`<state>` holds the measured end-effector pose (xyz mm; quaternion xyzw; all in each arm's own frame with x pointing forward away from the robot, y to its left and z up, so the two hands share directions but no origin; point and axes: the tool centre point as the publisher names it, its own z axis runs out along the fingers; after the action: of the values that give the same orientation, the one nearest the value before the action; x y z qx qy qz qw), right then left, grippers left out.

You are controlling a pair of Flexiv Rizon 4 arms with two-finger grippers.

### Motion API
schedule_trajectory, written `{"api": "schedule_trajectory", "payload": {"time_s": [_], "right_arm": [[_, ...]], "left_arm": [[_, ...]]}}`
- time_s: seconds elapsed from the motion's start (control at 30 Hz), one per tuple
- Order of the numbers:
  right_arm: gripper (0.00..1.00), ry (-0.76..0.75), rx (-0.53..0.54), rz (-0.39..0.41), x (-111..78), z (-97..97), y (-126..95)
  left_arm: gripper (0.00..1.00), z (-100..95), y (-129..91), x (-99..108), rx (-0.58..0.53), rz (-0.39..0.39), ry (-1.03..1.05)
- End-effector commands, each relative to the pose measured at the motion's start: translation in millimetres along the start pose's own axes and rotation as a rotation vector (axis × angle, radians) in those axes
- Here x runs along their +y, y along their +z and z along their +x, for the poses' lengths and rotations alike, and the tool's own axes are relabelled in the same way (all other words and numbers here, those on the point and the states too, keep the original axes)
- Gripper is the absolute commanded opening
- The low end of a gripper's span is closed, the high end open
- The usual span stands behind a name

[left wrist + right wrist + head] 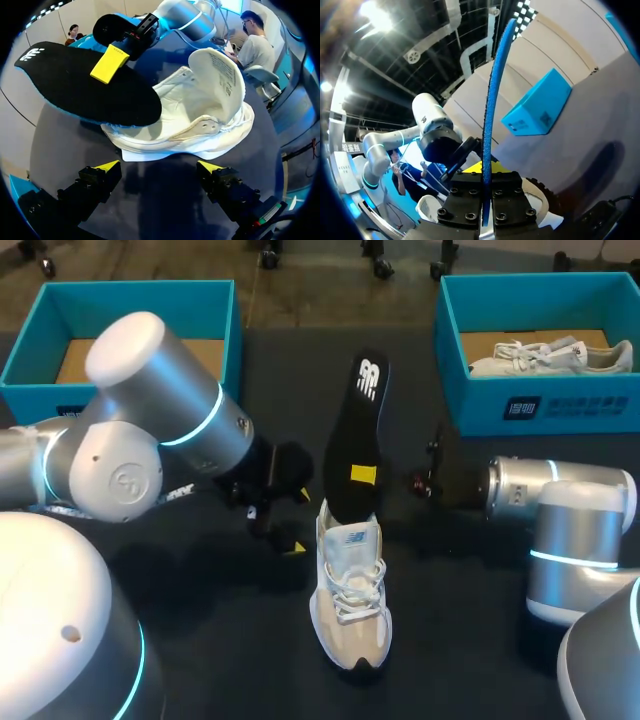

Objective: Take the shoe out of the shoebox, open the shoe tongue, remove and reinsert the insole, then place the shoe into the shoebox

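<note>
One insole (356, 425) in right pincer (364, 476)

Fat silver-grey tubes with domed caps: left arm (150, 430) at middle left of the frame, right arm (565, 530) at middle right. Thin glowing cyan ring round every joint. Faint round emblem pressed into the left cap. Black, blocky left gripper (159, 167) with wedge-shaped yellow tips. Right gripper (483, 192): twin black blocks studded with dark screw heads.

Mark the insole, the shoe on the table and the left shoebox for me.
insole (358, 430), head view, middle of its black face.
shoe (354, 590), head view, on its laces.
left shoebox (150, 306), head view, inside of its far wall.
</note>
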<state>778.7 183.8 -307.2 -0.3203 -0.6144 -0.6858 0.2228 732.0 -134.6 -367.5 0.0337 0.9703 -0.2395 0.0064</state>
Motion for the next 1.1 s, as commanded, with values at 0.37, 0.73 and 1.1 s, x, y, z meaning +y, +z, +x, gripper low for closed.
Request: {"api": "schedule_trajectory", "payload": {"time_s": [0.37,0.73,1.1], "right_arm": [[0.0,-0.005,0.012,-0.028,-18.5,0.9,-3],[0.0,0.002,0.018,-0.023,-31.2,0.0,-4],[0.0,0.023,0.021,0.014,-48.0,3.6,-2]], "left_arm": [[1.0,-2.3,6,0,0.005,-0.008,-0.002],[1.0,-0.8,8,0,0.015,-0.005,-0.002],[1.0,-0.7,9,-2,0.035,-0.001,0.006]]}}
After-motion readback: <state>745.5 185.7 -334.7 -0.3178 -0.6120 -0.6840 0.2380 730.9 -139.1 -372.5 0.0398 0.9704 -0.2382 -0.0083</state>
